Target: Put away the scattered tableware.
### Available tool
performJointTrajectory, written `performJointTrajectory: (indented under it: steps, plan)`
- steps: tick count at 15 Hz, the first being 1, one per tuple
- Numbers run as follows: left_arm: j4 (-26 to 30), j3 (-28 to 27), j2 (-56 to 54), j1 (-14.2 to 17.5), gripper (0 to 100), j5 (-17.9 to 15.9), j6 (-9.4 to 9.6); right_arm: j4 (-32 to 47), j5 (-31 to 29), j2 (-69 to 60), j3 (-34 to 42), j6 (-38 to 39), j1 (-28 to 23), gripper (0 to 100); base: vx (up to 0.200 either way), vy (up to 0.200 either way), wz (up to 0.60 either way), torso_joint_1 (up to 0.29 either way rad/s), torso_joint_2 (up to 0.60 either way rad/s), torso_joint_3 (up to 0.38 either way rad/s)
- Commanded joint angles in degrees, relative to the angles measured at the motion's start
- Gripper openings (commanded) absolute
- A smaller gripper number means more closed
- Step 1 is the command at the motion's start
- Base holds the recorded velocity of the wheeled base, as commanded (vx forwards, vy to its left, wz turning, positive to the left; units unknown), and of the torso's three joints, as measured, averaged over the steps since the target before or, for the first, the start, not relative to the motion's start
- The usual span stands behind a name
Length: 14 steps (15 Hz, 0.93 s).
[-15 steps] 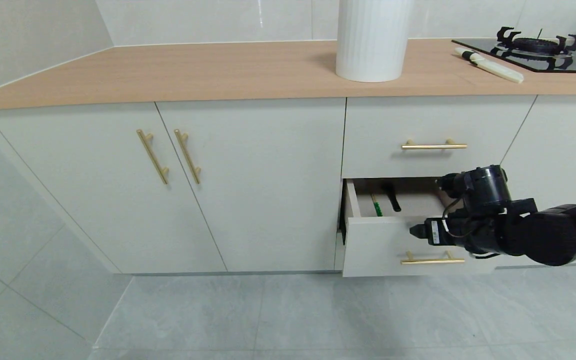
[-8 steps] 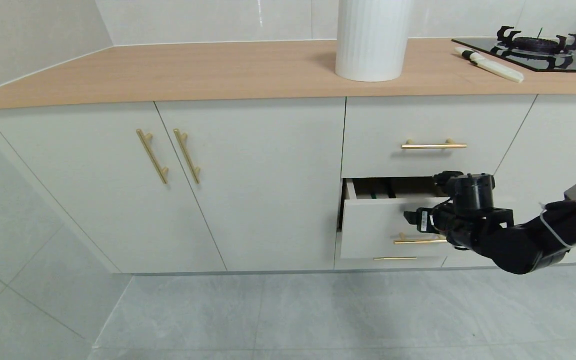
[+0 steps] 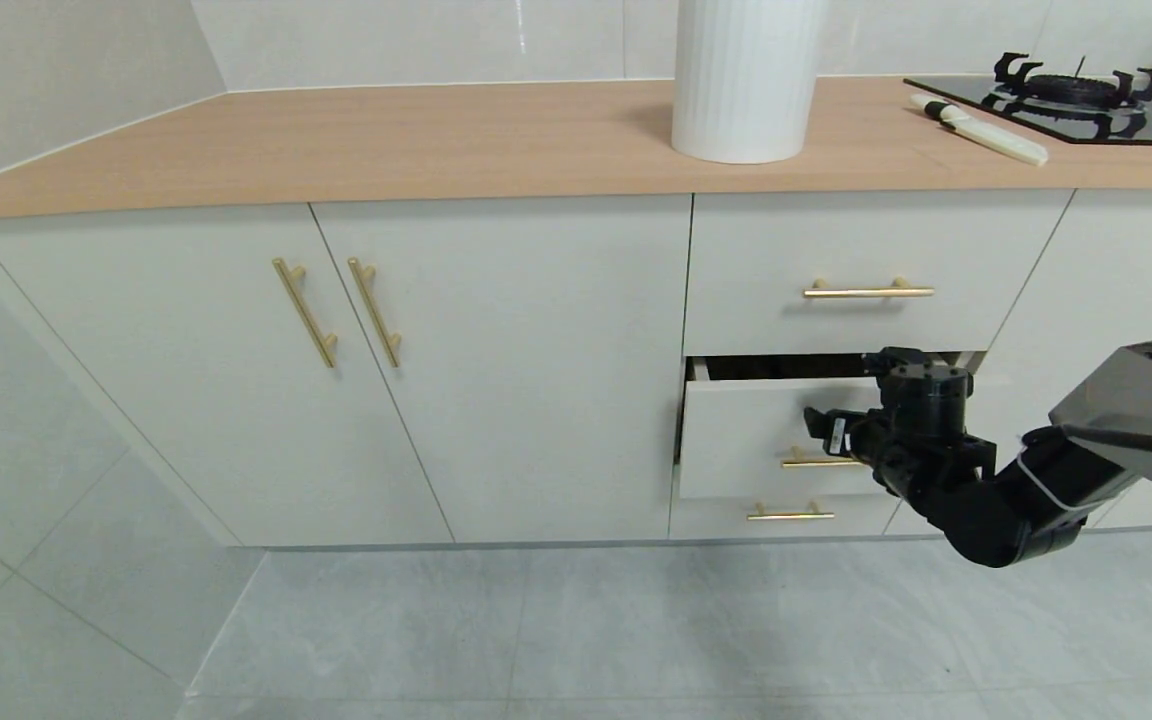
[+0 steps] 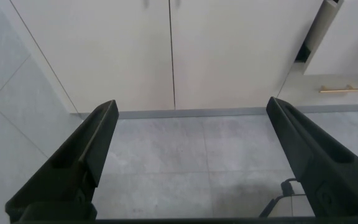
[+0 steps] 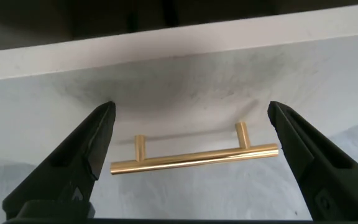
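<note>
Brass drawer handle (image 5: 194, 158) just before wide-spread R gripper (image 5: 191, 111); L gripper (image 4: 191, 111) wide too.

head: high, facing forward and down at the cupboard doors (image 3: 496, 370) and worktop (image 3: 386, 140), well back | left wrist: low, facing those doors and the floor (image 4: 185, 155) | right wrist: close up to the handle (image 5: 194, 158) of the drawer (image 5: 197, 81) | shared: doors with left wrist, drawer with right

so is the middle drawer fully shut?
No, the middle drawer stands out from the cabinet face, with a dark gap open above its front panel.
</note>
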Motion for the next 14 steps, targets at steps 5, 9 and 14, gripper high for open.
performJointTrajectory:
  steps: [5,9,14]
  plan:
    - [0.0,0.0,0.0,0.0,100,0.0,0.02,-3.2,-3.3,4.6,-5.7,1.2,-0.9,100,0.000,0.000,0.00,0.000,0.00,0.000]
    - [0.0,0.0,0.0,0.0,100,0.0,0.02,-3.4,-3.7,5.3,-7.7,2.0,-1.6,100,0.000,0.000,0.00,0.000,0.00,0.000]
    - [0.0,0.0,0.0,0.0,100,0.0,0.02,-3.4,-3.8,6.0,-10.4,3.3,-2.1,100,0.000,0.000,0.00,0.000,0.00,0.000]
